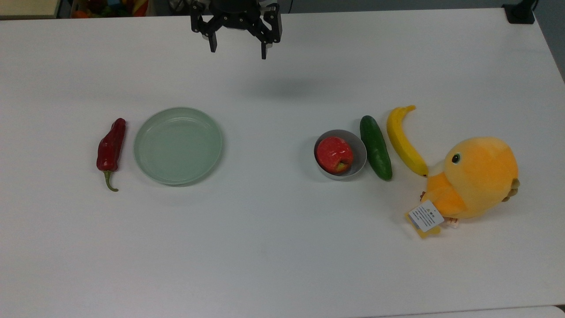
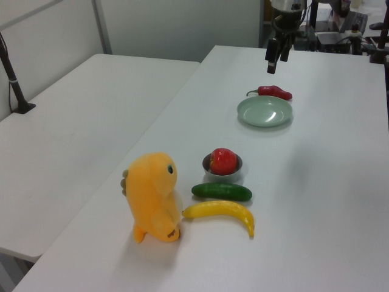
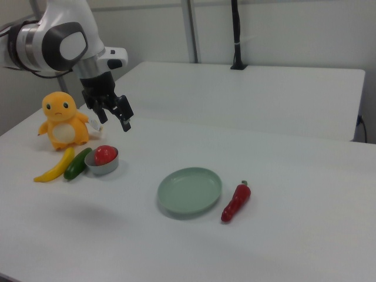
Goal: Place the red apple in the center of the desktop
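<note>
Both jaws wide apart, empty.

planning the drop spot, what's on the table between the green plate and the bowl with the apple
Nothing: in the top view, bare white desktop separates the green plate from the gray bowl holding the red apple.

The small bowl point(image 1: 358, 164) hides the red apple's point(image 1: 334, 153) underside; the toy's tag point(image 1: 425, 216) print is unreadable.

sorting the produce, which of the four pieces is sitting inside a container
The red apple: it sits in the small grey bowl. The cucumber, banana and chili pepper lie directly on the desktop.
</note>
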`<control>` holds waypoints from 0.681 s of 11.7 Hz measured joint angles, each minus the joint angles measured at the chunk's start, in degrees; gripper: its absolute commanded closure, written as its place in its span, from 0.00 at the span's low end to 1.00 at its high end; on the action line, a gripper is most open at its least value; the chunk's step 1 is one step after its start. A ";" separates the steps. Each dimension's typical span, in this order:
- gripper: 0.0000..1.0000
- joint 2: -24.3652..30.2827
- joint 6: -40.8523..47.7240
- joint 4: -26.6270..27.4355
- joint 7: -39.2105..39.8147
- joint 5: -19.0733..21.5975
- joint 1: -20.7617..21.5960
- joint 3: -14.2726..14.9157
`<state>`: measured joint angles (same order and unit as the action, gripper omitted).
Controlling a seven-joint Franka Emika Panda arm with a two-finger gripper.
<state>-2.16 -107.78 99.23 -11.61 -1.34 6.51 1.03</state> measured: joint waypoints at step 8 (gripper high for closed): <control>0.00 0.62 0.00 -0.03 -0.13 0.24 -0.52 0.03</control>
<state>-1.54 -107.78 99.20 -11.74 -1.11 6.00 1.06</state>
